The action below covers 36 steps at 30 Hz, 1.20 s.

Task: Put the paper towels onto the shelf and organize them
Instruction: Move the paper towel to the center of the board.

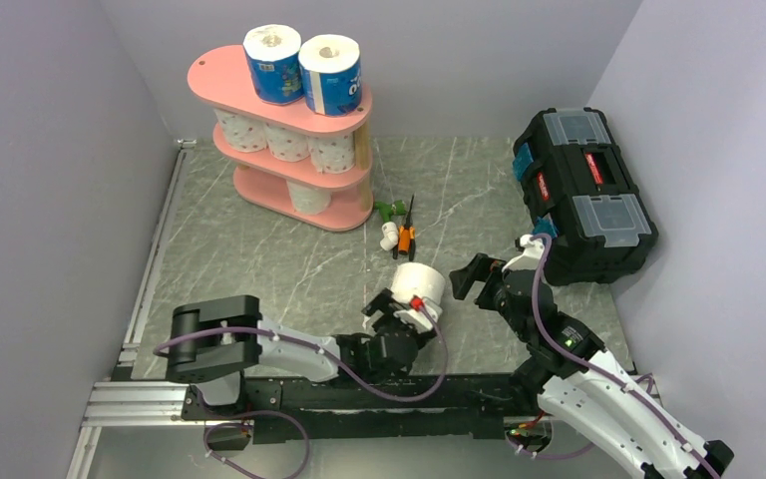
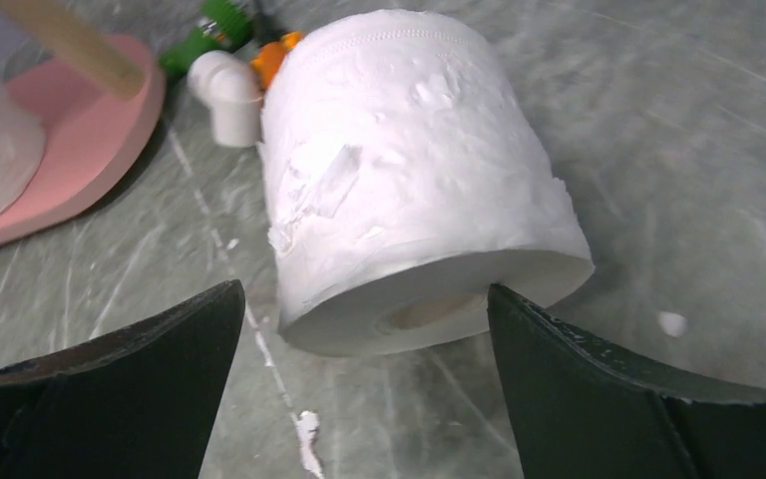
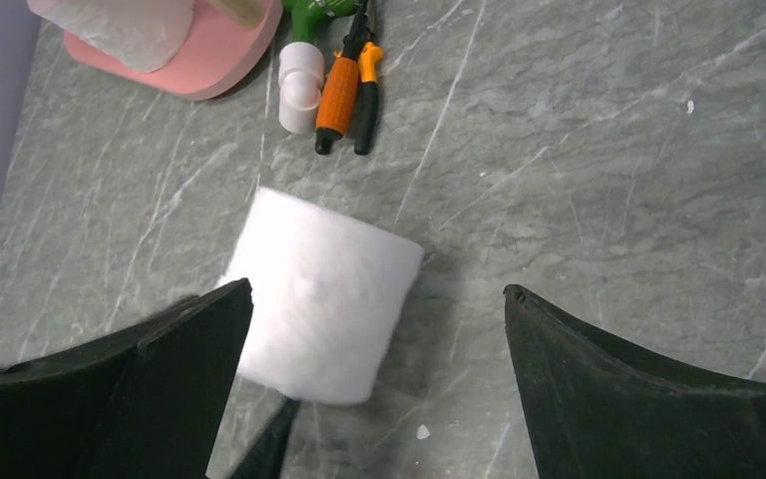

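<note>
The pink three-tier shelf stands at the back left. Two blue-wrapped paper towels stand on its top board, three dotted rolls fill the middle, and one roll sits on the bottom. A plain white roll lies on its side on the table. My left gripper is open right at the roll's near end, one finger to the left of the roll and the other in front of its end face. My right gripper hangs open above and to the right of it, holding nothing.
Orange-handled pliers and a white-and-green tool lie between the loose roll and the shelf. A black toolbox stands at the right. Purple walls enclose the table on three sides.
</note>
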Tool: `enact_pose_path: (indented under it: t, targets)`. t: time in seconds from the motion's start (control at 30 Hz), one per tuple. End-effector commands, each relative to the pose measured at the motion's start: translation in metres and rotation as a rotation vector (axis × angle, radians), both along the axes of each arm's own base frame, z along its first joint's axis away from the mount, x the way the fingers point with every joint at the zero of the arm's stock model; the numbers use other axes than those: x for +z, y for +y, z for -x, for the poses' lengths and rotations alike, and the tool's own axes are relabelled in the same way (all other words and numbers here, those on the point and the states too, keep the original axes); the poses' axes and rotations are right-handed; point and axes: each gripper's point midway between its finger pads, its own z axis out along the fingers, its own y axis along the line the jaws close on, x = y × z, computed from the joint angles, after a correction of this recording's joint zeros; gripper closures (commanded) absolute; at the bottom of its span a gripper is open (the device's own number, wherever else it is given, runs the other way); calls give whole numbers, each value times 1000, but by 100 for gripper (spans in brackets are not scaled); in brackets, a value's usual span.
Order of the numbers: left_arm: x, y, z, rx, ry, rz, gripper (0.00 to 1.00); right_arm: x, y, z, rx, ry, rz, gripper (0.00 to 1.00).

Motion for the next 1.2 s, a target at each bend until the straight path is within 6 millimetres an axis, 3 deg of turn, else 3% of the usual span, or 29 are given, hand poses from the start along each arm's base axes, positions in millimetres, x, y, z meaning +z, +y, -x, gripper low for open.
enact_pose_path:
  t: [0.0,0.27,0.53,0.83,0.9,1.0,1.17]
  targets:
    - [10,35,-22,151,25,88,2,7,-1,-4,-8,-21,9,0]
    - [24,51,-9,112,109,213,1,8,-2,-4,-12,-24,9,0]
    - [53,91,6,103,228,489,1,8,1,-4,-2,-27,-4,0]
    - [22,83,14,-70,208,381,1,8,5,-3,12,-24,-22,0]
    - [10,90,9,-53,165,368,1,8,5,-2,12,-25,-27,0]
    - [9,95,-1,-10,108,389,1,9,4,0,15,-23,-30,0]
    - [9,85,-10,-14,53,372,1,11,3,0,12,-25,-23,0]
